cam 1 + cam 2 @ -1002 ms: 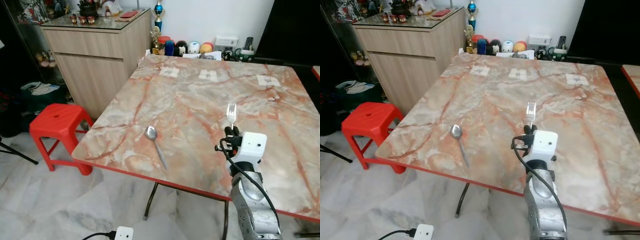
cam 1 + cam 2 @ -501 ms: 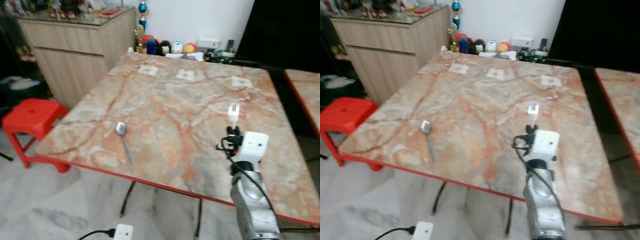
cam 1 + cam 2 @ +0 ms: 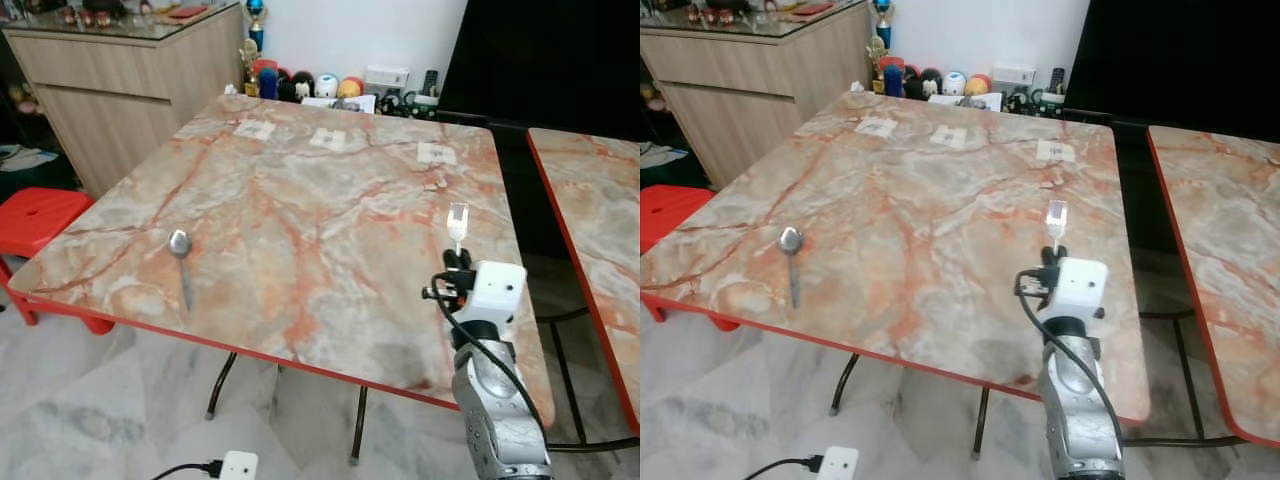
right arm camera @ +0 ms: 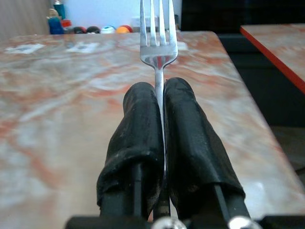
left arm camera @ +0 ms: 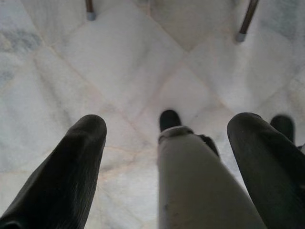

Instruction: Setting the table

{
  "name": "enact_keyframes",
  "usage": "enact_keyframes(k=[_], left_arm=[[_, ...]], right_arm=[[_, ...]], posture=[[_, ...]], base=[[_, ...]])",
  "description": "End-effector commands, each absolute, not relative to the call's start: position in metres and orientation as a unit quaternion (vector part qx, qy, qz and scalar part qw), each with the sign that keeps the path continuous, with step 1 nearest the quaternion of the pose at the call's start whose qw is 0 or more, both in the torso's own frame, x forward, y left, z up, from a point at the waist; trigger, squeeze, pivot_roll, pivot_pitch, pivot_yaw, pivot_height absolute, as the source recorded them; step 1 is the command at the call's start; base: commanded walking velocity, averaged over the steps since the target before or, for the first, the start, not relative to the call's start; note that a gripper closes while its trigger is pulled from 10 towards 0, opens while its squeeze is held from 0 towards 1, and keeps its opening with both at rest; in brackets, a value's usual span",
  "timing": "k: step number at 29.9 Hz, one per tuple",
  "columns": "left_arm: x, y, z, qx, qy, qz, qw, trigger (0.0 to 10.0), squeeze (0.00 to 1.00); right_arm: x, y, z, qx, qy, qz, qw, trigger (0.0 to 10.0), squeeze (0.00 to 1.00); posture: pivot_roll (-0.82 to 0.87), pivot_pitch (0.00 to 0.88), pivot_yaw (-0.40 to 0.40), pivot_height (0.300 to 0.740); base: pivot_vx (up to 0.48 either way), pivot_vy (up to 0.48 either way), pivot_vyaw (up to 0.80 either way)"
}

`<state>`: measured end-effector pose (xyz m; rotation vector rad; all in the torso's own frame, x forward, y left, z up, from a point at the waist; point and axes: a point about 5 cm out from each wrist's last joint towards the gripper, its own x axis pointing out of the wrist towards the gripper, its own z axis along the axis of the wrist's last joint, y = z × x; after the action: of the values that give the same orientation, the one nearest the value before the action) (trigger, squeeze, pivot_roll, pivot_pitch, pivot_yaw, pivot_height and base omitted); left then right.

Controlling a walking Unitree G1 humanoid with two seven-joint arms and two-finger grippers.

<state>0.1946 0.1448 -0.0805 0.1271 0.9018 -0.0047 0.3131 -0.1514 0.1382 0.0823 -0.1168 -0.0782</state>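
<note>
A silver fork [image 3: 458, 221] is held level, tines forward, over the right side of the marble table [image 3: 320, 210], and my right gripper [image 3: 456, 262] is shut on its handle. In the right wrist view the two black fingers [image 4: 143, 124] press together around the fork [image 4: 158, 38]. A silver spoon [image 3: 182, 256] lies flat near the table's front left edge, far from the fork. My left gripper [image 5: 167, 138] hangs open above the white floor, with nothing between its fingers.
A second marble table [image 3: 595, 200] stands to the right across a narrow gap. Paper cards [image 3: 330, 138] lie along the far side, with small toys and jars [image 3: 300, 85] at the back edge. A wooden cabinet [image 3: 120, 80] and red stool [image 3: 35, 215] stand left. My left gripper's white housing shows above the floor.
The camera has swung to the right, so the table and spoon sit further left and the second table has come into view. The right gripper still holds the fork level.
</note>
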Motion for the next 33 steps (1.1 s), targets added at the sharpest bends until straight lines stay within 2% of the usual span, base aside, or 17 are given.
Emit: enact_keyframes(k=[1, 15, 16, 19, 27, 33], left_arm=[[0.189, 0.136, -0.083, 0.058, 0.445, -0.012, 0.893, 10.0, 0.0], [0.19, 0.137, -0.083, 0.059, 0.445, -0.012, 0.893, 10.0, 0.0], [0.19, 0.137, -0.083, 0.059, 0.445, -0.012, 0.893, 10.0, 0.0], [0.19, 0.137, -0.083, 0.059, 0.445, -0.013, 0.894, 10.0, 0.0], [0.19, 0.137, -0.083, 0.06, 0.445, -0.014, 0.893, 10.0, 0.0], [0.19, 0.137, -0.083, 0.06, 0.445, -0.014, 0.893, 10.0, 0.0]], right_arm=[[0.313, -0.159, 0.14, 0.035, -0.063, -0.05, 0.996, 10.0, 0.0], [0.312, -0.163, 0.159, 0.008, -0.123, -0.071, 0.99, 10.0, 0.0], [0.31, -0.17, 0.167, -0.01, -0.148, -0.102, 0.984, 10.0, 0.0], [0.308, -0.175, 0.178, -0.027, -0.179, -0.121, 0.976, 10.0, 0.0], [0.308, -0.178, 0.179, -0.023, -0.182, -0.129, 0.974, 10.0, 0.0], [0.309, -0.179, 0.181, -0.026, -0.186, -0.136, 0.973, 10.0, 0.0]], posture=[[0.01, 0.086, -0.019, 0.74], [0.01, 0.088, -0.016, 0.74], [0.01, 0.088, -0.016, 0.74], [0.01, 0.087, -0.015, 0.74], [0.01, 0.085, -0.017, 0.74], [0.01, 0.085, -0.017, 0.74]], base=[[0.0, -0.345, 0.0], [0.0, -0.346, 0.0], [0.0, -0.345, 0.0], [0.0, -0.345, 0.0], [0.0, -0.346, 0.0], [0.0, -0.344, -0.8]])
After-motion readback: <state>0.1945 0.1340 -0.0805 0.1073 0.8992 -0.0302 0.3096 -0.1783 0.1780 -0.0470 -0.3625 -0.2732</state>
